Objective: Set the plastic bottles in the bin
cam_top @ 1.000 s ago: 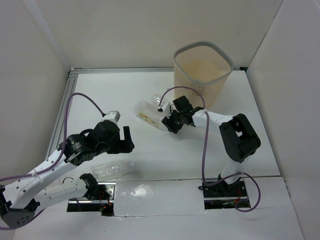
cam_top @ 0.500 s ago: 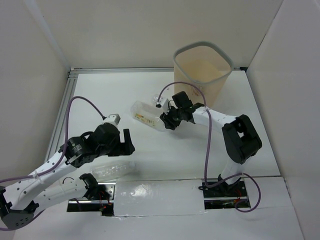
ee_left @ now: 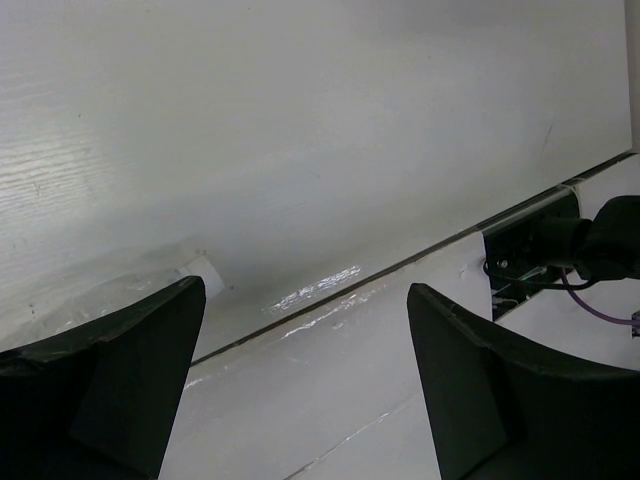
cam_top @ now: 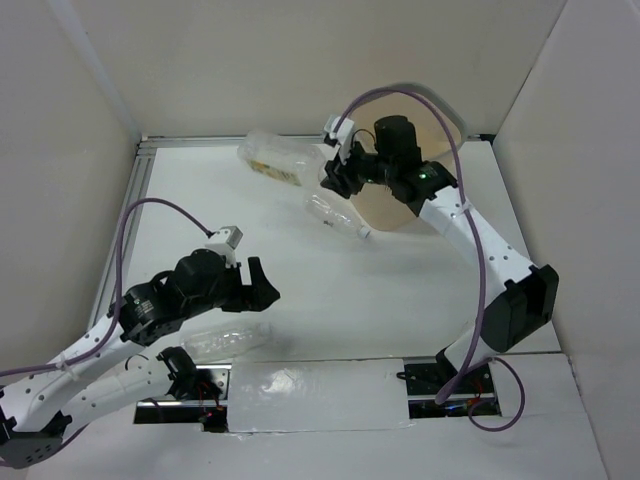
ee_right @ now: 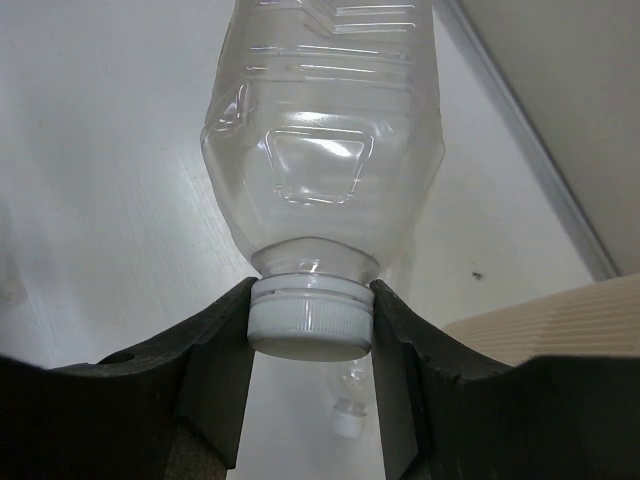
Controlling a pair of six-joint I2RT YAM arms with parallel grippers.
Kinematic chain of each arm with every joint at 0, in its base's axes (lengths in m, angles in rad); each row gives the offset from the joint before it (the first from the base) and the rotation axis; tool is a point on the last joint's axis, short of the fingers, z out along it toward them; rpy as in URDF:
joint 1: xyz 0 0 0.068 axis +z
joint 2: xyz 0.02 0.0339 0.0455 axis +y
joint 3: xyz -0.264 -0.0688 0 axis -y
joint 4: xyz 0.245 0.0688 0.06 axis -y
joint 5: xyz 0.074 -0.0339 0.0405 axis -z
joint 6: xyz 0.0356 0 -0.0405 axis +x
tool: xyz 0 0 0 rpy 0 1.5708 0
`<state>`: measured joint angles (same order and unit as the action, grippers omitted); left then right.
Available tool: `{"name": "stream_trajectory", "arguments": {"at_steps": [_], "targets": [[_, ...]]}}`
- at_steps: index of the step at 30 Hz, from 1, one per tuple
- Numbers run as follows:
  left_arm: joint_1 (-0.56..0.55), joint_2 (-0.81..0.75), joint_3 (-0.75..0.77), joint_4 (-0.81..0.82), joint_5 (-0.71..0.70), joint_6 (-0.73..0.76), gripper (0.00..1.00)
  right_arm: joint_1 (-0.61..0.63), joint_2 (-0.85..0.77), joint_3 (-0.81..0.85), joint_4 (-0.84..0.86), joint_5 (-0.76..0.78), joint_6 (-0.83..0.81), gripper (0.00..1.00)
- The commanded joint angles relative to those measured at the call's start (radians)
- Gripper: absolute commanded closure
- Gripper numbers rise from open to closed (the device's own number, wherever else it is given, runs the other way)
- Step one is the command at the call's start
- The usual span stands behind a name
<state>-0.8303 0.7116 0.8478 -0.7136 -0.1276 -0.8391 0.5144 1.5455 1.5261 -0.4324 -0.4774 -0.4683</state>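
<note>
My right end effector (ee_right: 310, 322) is clenched on a bottle (ee_right: 325, 150) by its cap (ee_right: 310, 335), with the bin (cam_top: 390, 208) just beside it. My left end effector (ee_left: 300, 300) hangs released, with another bottle (cam_top: 225, 338) lying just beside it.

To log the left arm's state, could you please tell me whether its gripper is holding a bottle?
No, the left gripper stands open, with nothing held between its two dark fingers.
</note>
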Motion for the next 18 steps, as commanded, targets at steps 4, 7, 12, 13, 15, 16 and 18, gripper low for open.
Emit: {"name": "stream_trajectory", "arguments": {"at_steps": [4,7,12,13,15,16,18], "targets": [[-0.004,0.011,-0.015,0.075,0.028,0.025,0.06,-0.074,-0.082,0.124,-0.011,0.018,0.008,1.0],[-0.004,0.011,-0.015,0.085,0.028,0.025,0.06,-0.17,-0.113,0.16,0.0,0.042,-0.001,1.0],[-0.004,0.011,-0.024,0.095,0.028,0.025,0.06,-0.365,-0.159,0.192,-0.037,-0.007,-0.012,1.0],[-0.004,0.02,-0.024,0.095,0.028,0.025,0.06,-0.423,-0.168,0.192,-0.051,-0.03,-0.024,1.0],[-0.004,0.029,-0.033,0.117,0.028,0.025,0.06,-0.474,-0.177,0.171,-0.072,-0.05,-0.039,1.0],[-0.004,0.04,-0.033,0.117,0.028,0.025,0.06,-0.516,-0.191,0.17,-0.097,-0.059,-0.05,1.0],[-0.004,0.066,-0.033,0.128,0.028,0.015,0.06,-0.546,-0.215,0.132,-0.108,-0.073,-0.081,1.0]]}}
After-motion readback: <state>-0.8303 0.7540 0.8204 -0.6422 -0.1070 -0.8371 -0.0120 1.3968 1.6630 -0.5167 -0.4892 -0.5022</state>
